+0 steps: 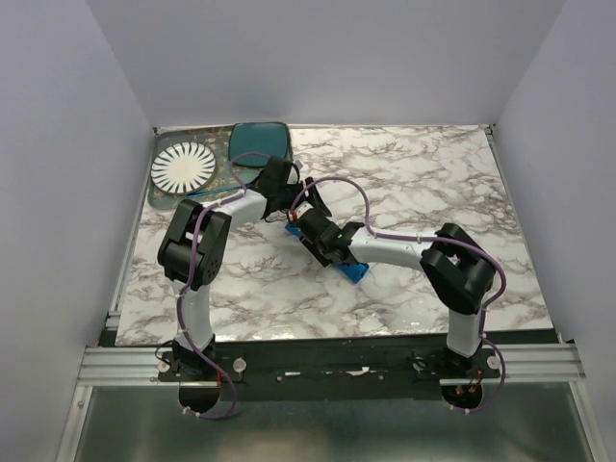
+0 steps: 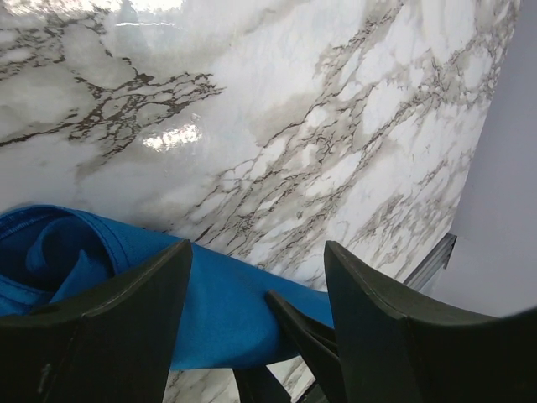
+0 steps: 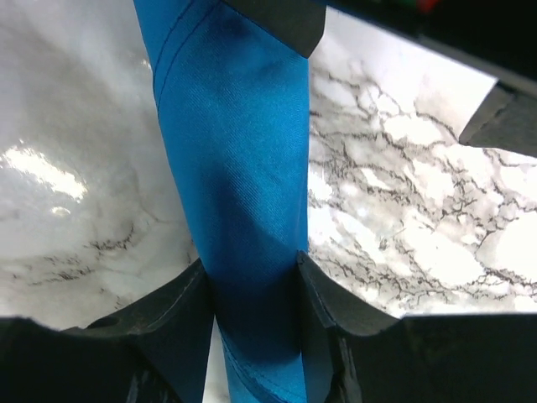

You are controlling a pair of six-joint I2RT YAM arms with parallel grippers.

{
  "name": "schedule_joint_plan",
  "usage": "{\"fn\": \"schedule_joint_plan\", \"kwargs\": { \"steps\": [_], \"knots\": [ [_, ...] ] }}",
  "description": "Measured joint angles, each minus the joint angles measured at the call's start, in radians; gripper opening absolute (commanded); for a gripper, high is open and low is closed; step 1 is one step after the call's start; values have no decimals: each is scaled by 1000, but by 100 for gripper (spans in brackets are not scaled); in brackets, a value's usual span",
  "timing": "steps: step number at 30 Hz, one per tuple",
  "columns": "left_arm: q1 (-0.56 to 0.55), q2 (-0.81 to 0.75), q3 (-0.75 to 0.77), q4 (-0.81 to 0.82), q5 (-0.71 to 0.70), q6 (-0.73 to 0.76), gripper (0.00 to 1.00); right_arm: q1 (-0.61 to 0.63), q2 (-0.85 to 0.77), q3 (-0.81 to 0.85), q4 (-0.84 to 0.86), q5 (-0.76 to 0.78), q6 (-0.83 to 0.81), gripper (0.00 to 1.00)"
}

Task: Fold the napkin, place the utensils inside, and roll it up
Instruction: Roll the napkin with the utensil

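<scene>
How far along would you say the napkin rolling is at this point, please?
Done: the napkin is already a narrow folded strip. In hand: the right claw pinches it while the left claw stands open over it. Left: finishing the roll; whether a fork is inside cannot be seen.

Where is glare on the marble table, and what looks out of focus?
Left wrist view: bright glare patches on the marble table; the near fingers are soft. Right wrist view: glare at left; the napkin is sharp. Top view: even light.
</scene>
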Motion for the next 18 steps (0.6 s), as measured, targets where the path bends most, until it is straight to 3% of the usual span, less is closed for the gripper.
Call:
{"fn": "schedule_joint_plan", "kwargs": {
  "steps": [9, 18],
  "knots": [
    [21, 0, 37, -59, 1, 25, 77, -1, 15, 14, 45, -5, -6, 43],
    [29, -1, -6, -3, 5, 35, 84, -4, 24, 12, 51, -28, -11, 57]
  ]
}}
